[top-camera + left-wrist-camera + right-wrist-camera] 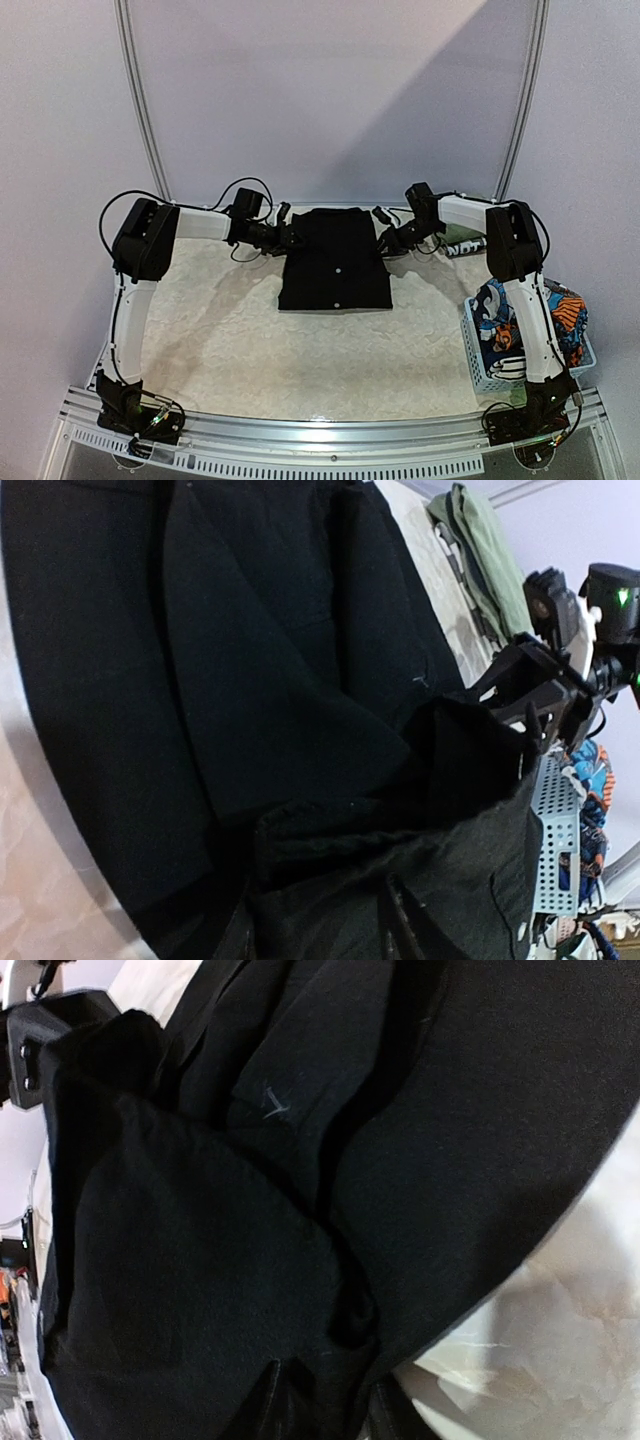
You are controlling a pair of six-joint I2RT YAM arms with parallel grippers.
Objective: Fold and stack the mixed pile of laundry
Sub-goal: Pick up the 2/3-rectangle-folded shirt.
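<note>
Black shirt (335, 262) lies flat at far centre of the table (220, 330). Left gripper (291, 238) and right gripper (384, 242) straddle its side edges, cloth between the jaws; firm clamping cannot be told. Lift both edges level, together, for a square fold.

Soft, even light fills the top view, where a broad diagonal shadow splits the lilac-tinted back wall (300, 100) and only faint shadows lie on the pale table (220, 330). The black garment (335, 260) reads as a near-featureless dark mass, and in both wrist views it swallows most of the frame, its folds barely separated. The table blurs pinkish in the left wrist view's lower left and shows washed-out bright in the right wrist view's lower right.
</note>
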